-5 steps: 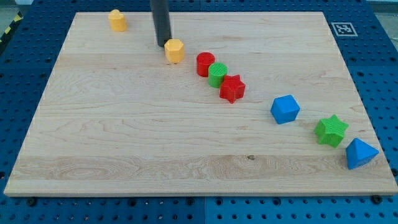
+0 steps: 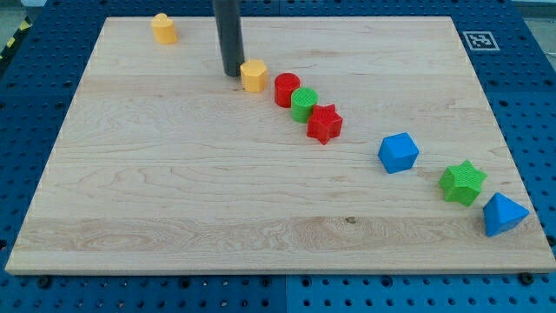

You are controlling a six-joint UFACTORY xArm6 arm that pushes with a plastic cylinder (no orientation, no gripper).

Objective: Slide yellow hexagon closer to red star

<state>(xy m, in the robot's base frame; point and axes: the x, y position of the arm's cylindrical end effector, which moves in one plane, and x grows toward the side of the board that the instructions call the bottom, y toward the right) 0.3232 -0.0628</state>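
Note:
The yellow hexagon point(image 2: 254, 76) sits in the upper middle of the wooden board point(image 2: 174, 191). My tip point(image 2: 232, 72) touches its left side. To its right runs a tight diagonal row: a red cylinder point(image 2: 287, 89), a green cylinder point(image 2: 304, 104), then the red star point(image 2: 325, 123), lower right. The hexagon stands just left of the red cylinder, with a small gap. The two cylinders lie between it and the star.
Another yellow block point(image 2: 163, 28) stands near the board's top left edge. A blue cube, a green star point(image 2: 461, 182) and a blue triangle point(image 2: 503, 214) trail toward the lower right corner. A marker tag point(image 2: 479, 40) sits at the top right.
My tip has moved right and slightly down. It has pushed the yellow hexagon to the right, closer to the red cylinder. The other blocks have not moved.

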